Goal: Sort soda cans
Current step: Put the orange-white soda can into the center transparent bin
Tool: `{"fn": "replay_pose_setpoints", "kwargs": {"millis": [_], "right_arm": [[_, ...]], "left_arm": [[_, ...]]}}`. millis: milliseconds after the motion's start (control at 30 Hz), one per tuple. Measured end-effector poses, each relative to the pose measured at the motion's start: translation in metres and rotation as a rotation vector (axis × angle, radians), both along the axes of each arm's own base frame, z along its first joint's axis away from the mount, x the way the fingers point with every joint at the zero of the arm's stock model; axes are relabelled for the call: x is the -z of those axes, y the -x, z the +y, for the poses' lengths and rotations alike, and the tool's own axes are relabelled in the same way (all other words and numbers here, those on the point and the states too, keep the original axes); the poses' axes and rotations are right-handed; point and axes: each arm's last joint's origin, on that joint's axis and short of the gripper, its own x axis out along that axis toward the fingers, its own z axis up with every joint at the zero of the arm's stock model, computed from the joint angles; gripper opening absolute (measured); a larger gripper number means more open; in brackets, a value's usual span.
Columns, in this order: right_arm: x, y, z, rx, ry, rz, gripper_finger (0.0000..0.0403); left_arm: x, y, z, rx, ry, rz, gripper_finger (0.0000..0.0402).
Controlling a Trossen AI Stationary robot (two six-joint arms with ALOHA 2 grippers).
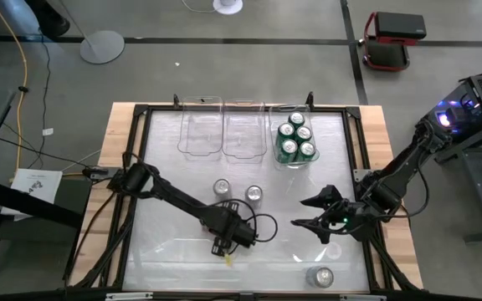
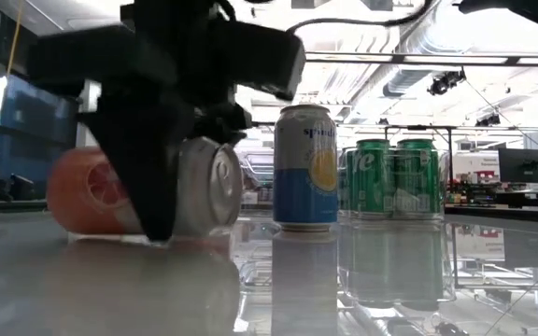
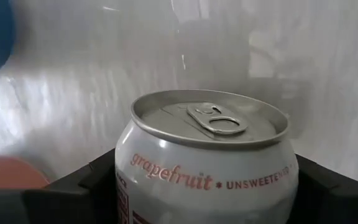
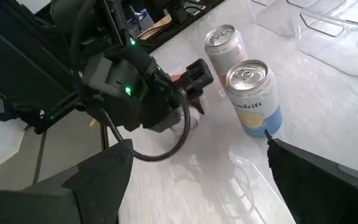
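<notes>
Straddling a tipped-over grapefruit can (image 3: 207, 162) is the left gripper (image 1: 227, 243), low at the table (image 1: 166, 259). Its fingers (image 3: 82, 186) sit one on each side of the can, jaws fairly wide. From the low view the can lies on its side with its silver top facing the room and the dark fingers right against its body (whether they're actually squeezing it or just bracketing it, I can't tell).

Just beyond those fingers, toward the bins, stand two upright cans: a blue-and-yellow can (image 4: 253, 99) and a pinkish one (image 4: 224, 46) next to it, close but apart.

The right gripper (image 1: 312, 212) hovers off to the side with its jaws spread wide and nothing between them, its fingers pointing toward the left gripper. One more can (image 1: 320, 277) stands near the table's front edge, behind and to the side of the right fingers.

Five green cans (image 1: 296, 140) are packed together in a clear bin (image 1: 272, 134), and two other bins (image 1: 223, 134) beside it hold nothing.
</notes>
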Motion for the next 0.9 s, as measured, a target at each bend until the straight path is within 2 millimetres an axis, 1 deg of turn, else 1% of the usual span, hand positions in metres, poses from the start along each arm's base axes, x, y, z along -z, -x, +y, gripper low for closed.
{"fn": "replay_pose_setpoints", "kwargs": {"millis": [100,233,367,533,633,700,767,900], "right_arm": [[0.000,0.000,0.000,-0.002,-0.001,-0.002,0.0358],[-0.001,0.001,0.000,-0.002,-0.002,-0.002,0.0358],[-0.003,0.003,-0.002,-0.003,-0.009,-0.010,0.0358],[-0.010,0.008,-0.008,-0.003,-0.027,-0.029,0.0358],[-0.014,0.012,-0.012,-0.003,-0.036,-0.039,0.0358],[-0.016,0.014,-0.014,0.001,-0.039,-0.044,0.0358],[-0.017,0.015,-0.016,0.008,-0.034,-0.048,0.0358],[-0.016,0.017,-0.017,0.008,-0.024,-0.037,0.0358]], "left_arm": [[-0.012,0.002,-0.002,-0.096,0.003,-0.051,0.0285],[-0.033,0.005,0.000,-0.258,-0.049,-0.184,0.0285],[-0.057,0.003,0.003,-0.420,-0.051,-0.366,0.0285],[-0.075,-0.008,0.002,-0.574,0.007,-0.602,0.0285],[-0.084,-0.019,-0.002,-0.626,0.069,-0.760,0.0285],[-0.088,-0.028,-0.005,-0.621,0.122,-0.850,0.0285],[-0.091,-0.041,-0.007,-0.600,0.178,-0.956,0.0285],[-0.090,-0.066,-0.004,-0.509,0.292,-1.104,0.0285]]}}
